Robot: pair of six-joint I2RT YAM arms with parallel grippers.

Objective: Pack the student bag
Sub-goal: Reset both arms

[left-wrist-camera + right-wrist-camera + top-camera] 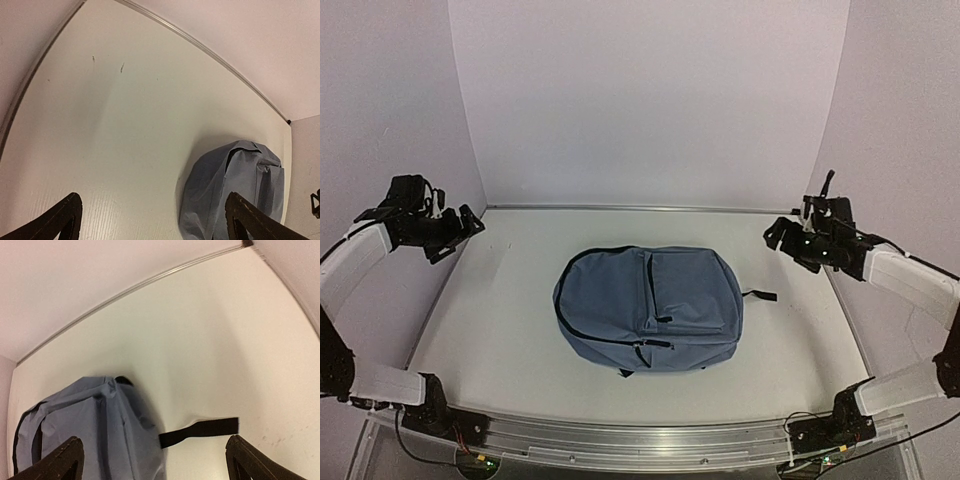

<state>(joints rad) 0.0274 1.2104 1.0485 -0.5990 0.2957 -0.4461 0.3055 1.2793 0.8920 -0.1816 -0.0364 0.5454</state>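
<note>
Slate-blue bag (648, 308) lies flat mid-table (500, 330), front pocket up, zips seemingly closed; a black strap (200, 429) trails rightward. Left gripper (462, 238) and right gripper (788, 248) hang at the table's sides, well apart from it, jaws spread wide, holding nothing.

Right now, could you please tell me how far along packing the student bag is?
Done, it seems: the student bag lies zipped shut on the table, with no loose items in view. In hand: nothing; the left gripper and right gripper hang open, clear of it. Left: probably nothing, though its contents are hidden.
</note>
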